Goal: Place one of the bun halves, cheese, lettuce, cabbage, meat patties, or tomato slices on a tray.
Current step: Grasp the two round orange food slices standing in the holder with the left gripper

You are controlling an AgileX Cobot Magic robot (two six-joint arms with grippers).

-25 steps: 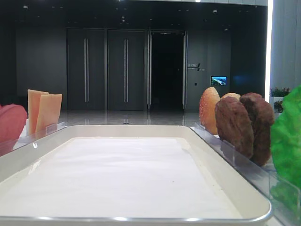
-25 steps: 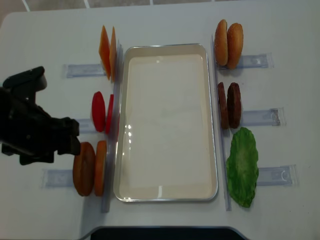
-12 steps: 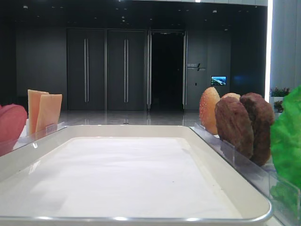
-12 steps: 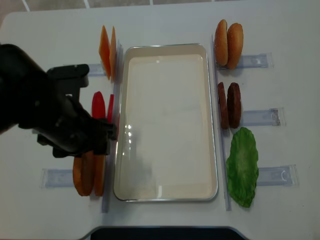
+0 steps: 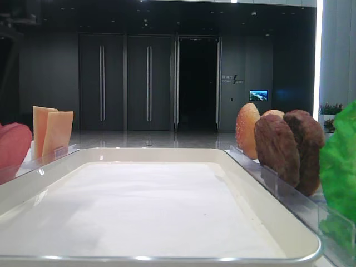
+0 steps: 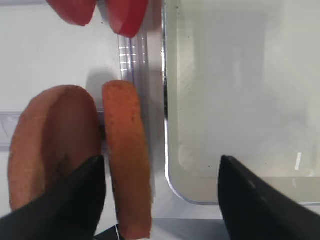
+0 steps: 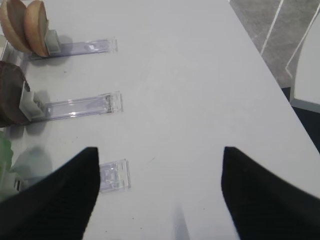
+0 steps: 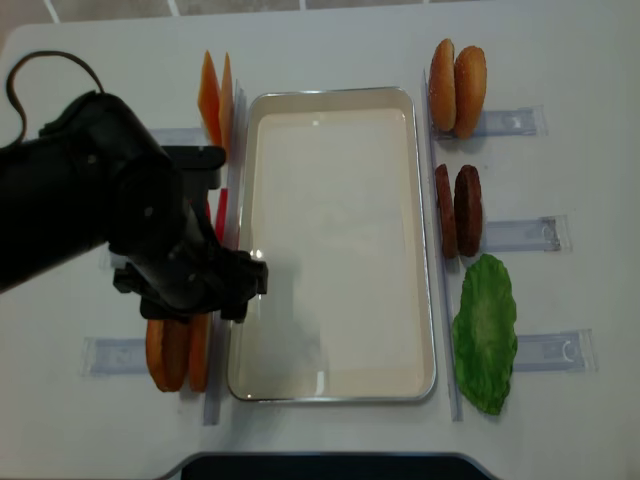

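Tray (image 8: 332,240), white and paper-lined, fills the middle of the overhead frame; we see nothing lying on it. Left arm (image 8: 90,225), a big black mass, sits left of centre, covering most of the tomato slices (image 6: 100,12). Lettuce (image 8: 485,333) lies lower right, beside the tray's right rim. Bun halves (image 6: 95,160) stand on edge in a clear rack (image 8: 115,355) at lower left, just off the tray's left rim, none lifted. In the left wrist view the left gripper (image 6: 161,200) hangs above them, spread wide and grasping nothing; one fingertip (image 6: 70,195) lies over the outer half. Meat patties (image 8: 458,210) stand at middle right, a second bun pair (image 8: 457,87) at upper right, cheese (image 8: 215,104) at upper left. Right gripper (image 7: 159,195) is parted over bare table (image 7: 190,75), holding nothing.
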